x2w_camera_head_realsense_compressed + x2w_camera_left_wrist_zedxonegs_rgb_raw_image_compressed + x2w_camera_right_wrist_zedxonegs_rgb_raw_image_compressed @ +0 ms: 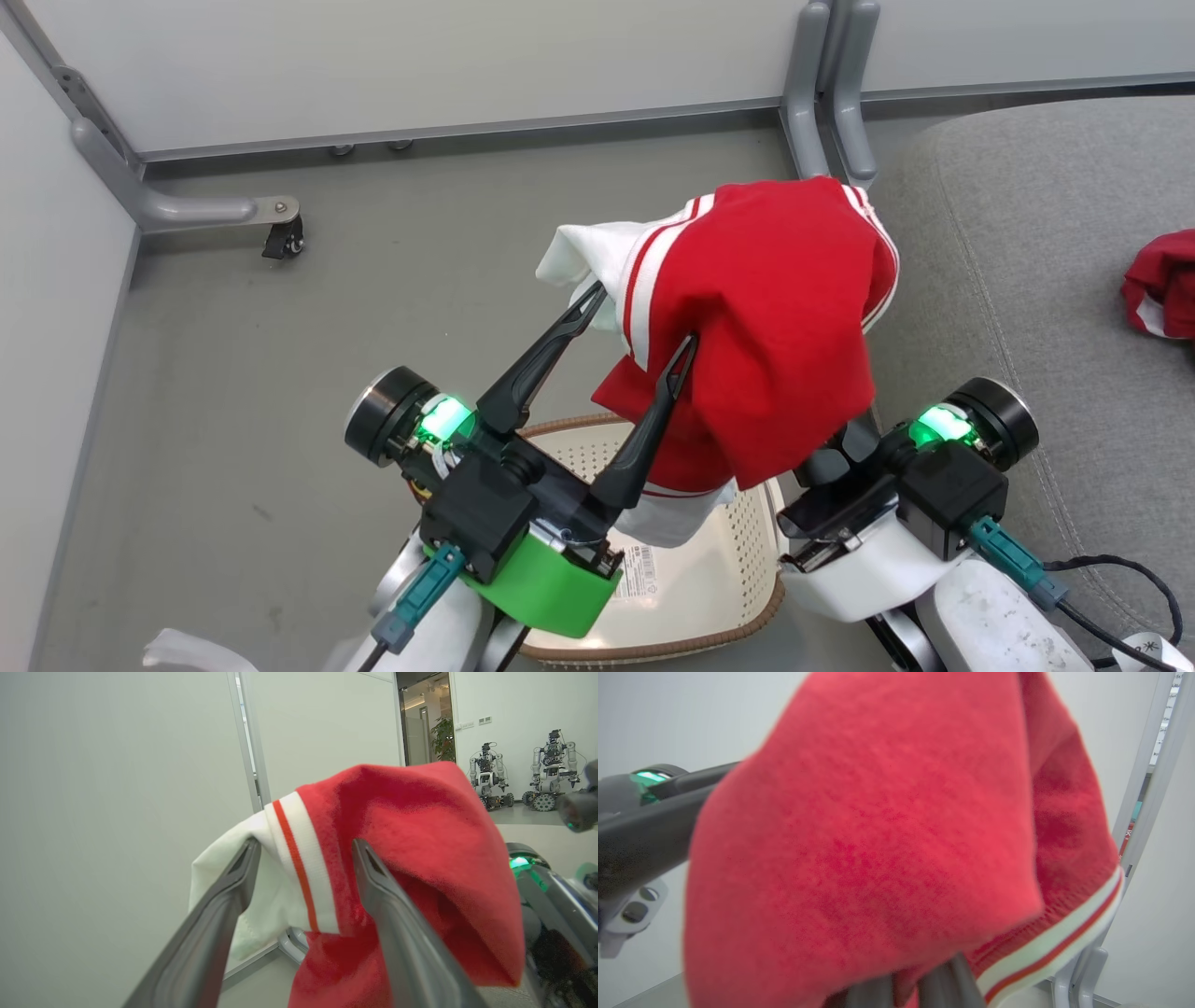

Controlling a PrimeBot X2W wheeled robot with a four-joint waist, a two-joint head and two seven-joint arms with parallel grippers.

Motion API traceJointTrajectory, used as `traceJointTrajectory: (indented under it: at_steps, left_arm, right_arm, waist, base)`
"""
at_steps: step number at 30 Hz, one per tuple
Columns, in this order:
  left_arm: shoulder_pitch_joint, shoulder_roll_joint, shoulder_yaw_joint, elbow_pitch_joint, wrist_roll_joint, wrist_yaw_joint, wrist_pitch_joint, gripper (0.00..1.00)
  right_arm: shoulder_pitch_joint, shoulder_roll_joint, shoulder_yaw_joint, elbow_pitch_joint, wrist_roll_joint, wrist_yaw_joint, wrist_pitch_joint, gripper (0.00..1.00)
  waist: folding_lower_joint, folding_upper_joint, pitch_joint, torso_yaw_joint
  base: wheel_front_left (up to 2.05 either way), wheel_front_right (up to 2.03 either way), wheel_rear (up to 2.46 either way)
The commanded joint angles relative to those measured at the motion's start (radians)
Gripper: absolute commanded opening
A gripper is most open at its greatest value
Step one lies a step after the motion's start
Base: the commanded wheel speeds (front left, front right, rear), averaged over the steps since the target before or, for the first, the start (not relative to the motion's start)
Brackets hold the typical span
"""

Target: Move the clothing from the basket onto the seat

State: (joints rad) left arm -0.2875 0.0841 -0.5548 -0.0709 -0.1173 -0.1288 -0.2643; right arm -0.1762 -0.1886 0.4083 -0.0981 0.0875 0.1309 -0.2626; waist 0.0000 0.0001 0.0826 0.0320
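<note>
One red garment (1162, 285) on grey seat (1018, 280); grey floor (280, 392), white partitions (373, 65).

The light is bright and even, and shadows on the grey floor (280, 392) are soft and faint. Small green lights (446, 417) glow on both wrists. The head view is sharp. In the left wrist view the striped red garment (411, 858) and the dark fingers (219, 919) look fuzzy, while the far robots (488, 774) look clearer. In the right wrist view the garment is very close and blurry.
</note>
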Motion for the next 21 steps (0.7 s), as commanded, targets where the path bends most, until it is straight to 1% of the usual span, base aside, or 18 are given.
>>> traceJointTrajectory:
  at_steps: [1, 5, 8, 11, 21]
  left_arm:
    - [0.018, 0.011, 0.006, 0.005, 0.001, -0.003, 0.000, 1.00]
    - [0.035, 0.031, 0.013, 0.019, 0.000, -0.003, 0.000, 1.00]
    - [0.054, 0.058, 0.006, 0.029, 0.001, -0.003, 0.000, 1.00]
    - [0.068, 0.091, -0.007, 0.040, 0.011, -0.003, 0.000, 1.00]
    - [0.115, 0.160, -0.047, 0.073, 0.007, -0.003, 0.000, 1.00]
  right_arm:
    - [0.005, -0.005, -0.005, -0.006, -0.004, 0.000, -0.003, 0.00]
    - [0.007, -0.008, -0.010, -0.006, -0.004, 0.000, -0.003, 0.00]
    - [0.011, -0.010, -0.016, -0.008, -0.005, 0.000, -0.003, 0.00]
    - [0.014, -0.012, -0.021, -0.010, -0.006, 0.000, -0.003, 0.00]
    - [0.046, -0.009, -0.064, -0.014, -0.006, 0.000, -0.003, 0.00]
  waist:
    - [0.0000, -0.0001, 0.000, 0.000]
    - [0.0000, -0.0001, -0.001, -0.001]
    - [0.0000, -0.0001, 0.000, -0.001]
    - [0.0000, -0.0001, 0.003, -0.001]
    - [0.0000, -0.0001, 0.014, -0.001]
  base:
    - [0.00, 0.00, 0.00]
    - [0.00, 0.00, 0.00]
    - [0.00, 0.00, 0.00]
    - [0.00, 0.00, 0.00]
    - [0.00, 0.00, 0.00]
